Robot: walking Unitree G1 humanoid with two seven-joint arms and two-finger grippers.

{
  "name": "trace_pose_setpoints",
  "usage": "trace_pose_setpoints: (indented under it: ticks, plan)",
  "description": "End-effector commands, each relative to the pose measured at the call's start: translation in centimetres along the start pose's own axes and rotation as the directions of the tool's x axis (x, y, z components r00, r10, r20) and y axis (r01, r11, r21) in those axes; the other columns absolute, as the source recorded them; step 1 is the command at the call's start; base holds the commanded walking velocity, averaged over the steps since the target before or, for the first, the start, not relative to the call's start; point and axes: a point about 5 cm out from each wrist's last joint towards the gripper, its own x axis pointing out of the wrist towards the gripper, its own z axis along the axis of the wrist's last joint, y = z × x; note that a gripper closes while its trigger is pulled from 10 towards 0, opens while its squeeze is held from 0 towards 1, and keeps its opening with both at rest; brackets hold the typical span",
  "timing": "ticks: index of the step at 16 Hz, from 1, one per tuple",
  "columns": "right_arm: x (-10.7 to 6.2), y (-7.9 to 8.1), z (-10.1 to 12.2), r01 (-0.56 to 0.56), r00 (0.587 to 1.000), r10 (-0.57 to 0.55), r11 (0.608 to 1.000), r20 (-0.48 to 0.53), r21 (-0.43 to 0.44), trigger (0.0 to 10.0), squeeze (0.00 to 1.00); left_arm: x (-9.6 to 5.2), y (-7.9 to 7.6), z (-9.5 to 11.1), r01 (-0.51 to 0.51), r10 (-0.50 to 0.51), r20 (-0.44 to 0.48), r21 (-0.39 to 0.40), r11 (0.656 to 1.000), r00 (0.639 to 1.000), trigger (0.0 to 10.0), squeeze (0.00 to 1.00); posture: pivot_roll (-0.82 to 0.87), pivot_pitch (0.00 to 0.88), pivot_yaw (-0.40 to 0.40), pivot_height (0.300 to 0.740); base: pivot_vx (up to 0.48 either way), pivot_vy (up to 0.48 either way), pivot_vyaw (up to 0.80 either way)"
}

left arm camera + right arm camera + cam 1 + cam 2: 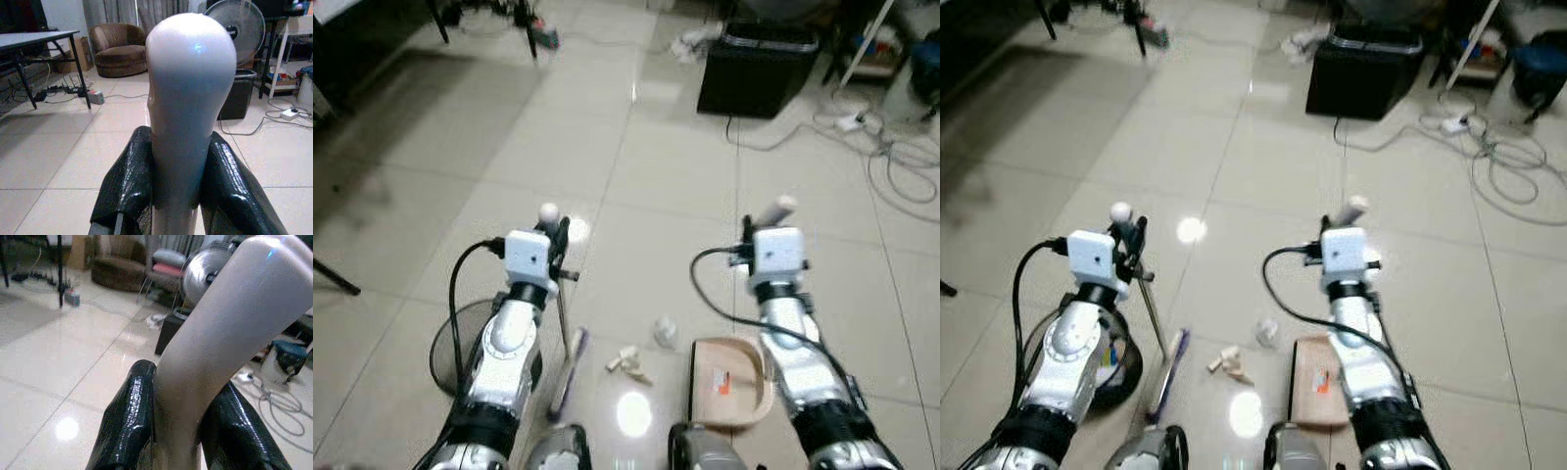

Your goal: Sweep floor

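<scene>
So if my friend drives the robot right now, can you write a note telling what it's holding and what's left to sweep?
Left gripper: shut on the broom handle; the broom head rests on the floor by the robot's feet.
Right gripper: shut on the dustpan handle; the dustpan sits flat on the tiles, right of the litter.
Litter: crumpled paper and small scraps lie between broom and dustpan.
Done: both tools picked up and set either side of the litter.
Left: sweep the litter rightward into the dustpan. There is an orange bit already on it.
</scene>
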Motion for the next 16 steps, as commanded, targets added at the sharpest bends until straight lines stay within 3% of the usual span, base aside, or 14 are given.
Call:
trace_pose_setpoints:
  ticks: [1,4,7,9,13,16]
  plan:
    - [0.3,0.3,0.3,0.011,1.0,-0.011,1.0,0.028,-0.01,10.0,0.0,-0.2,-0.5,-0.2,0.012,-0.013,0.006,0.018,1.0,1.0,10.0,0.0,-0.04,0.301,0.014,0.74,0.0,0.0,0.0]
    - [1.2,1.9,0.7,0.036,0.999,-0.038,0.998,0.037,0.046,10.0,0.0,0.2,-1.7,-0.5,0.015,-0.014,0.02,-0.035,0.999,1.0,10.0,0.0,-0.05,0.312,0.023,0.74,0.0,0.0,0.0]
    - [0.7,3.8,0.6,-0.019,0.999,0.016,0.996,0.036,0.085,10.0,0.0,0.5,-3.7,-0.3,0.057,-0.053,0.034,-0.15,0.987,0.998,10.0,0.0,-0.06,0.322,0.025,0.74,0.0,0.0,0.0]
    - [0.2,4.1,-0.2,-0.018,1.0,0.018,0.995,0.0,0.101,10.0,0.0,0.8,-5.0,0.0,0.078,-0.068,0.052,-0.247,0.966,0.996,10.0,0.0,-0.06,0.323,0.024,0.74,0.0,0.0,0.0]
    - [0.3,4.1,-0.5,-0.008,1.0,0.01,0.994,-0.015,0.109,10.0,0.0,2.2,-5.8,1.3,0.023,0.008,0.081,-0.378,0.925,0.997,10.0,0.0,-0.07,0.316,0.023,0.74,0.0,0.0,0.0]
    - [0.4,4.0,-0.4,-0.014,1.0,0.014,0.994,-0.005,0.108,10.0,0.0,2.9,-6.6,2.3,0.058,-0.003,0.12,-0.458,0.887,0.993,10.0,0.0,-0.08,0.298,0.024,0.74,0.0,0.0,0.0]
